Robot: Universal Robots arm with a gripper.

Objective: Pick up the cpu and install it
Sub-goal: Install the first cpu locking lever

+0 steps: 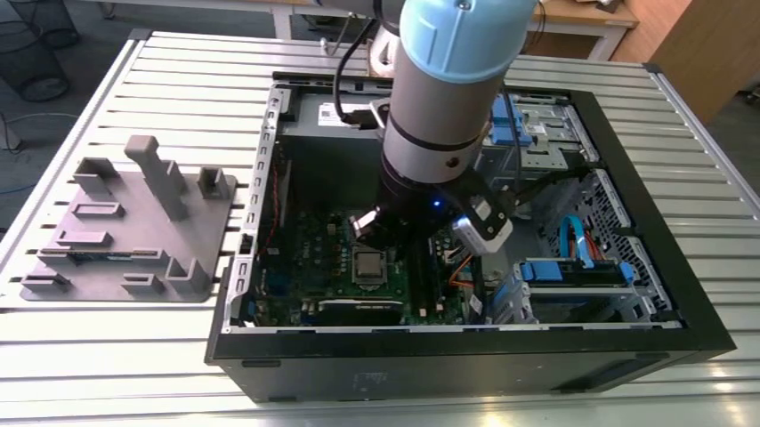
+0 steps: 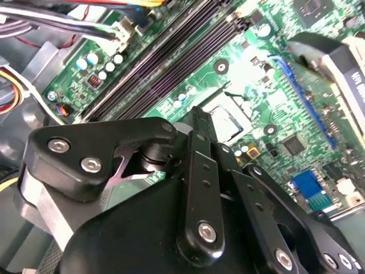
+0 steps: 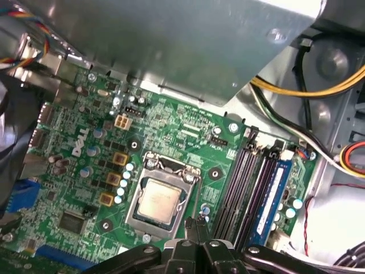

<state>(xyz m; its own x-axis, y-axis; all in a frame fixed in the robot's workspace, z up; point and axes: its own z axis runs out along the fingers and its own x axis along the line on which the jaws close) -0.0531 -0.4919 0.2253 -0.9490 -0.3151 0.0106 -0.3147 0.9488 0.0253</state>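
The open computer case (image 1: pixel 665 294) lies on the slatted table (image 1: pixel 142 356), and my arm (image 1: pixel 446 98) reaches down into it over the green motherboard (image 3: pixel 188 123). My claw (image 3: pixel 195 228) hangs just beside the socket frame (image 3: pixel 145 171), its fingers (image 3: pixel 191 227) drawn together on nothing. The cpu (image 3: pixel 159 201) sits flat inside that frame, silver top showing

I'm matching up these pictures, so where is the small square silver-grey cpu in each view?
Exterior view: the small square silver-grey cpu lies mid-motherboard inside the open case.
First wrist view: seated in its metal socket frame.
Second wrist view: partly hidden behind black linkage.
Shared landmark: the long black memory slots alongside it.
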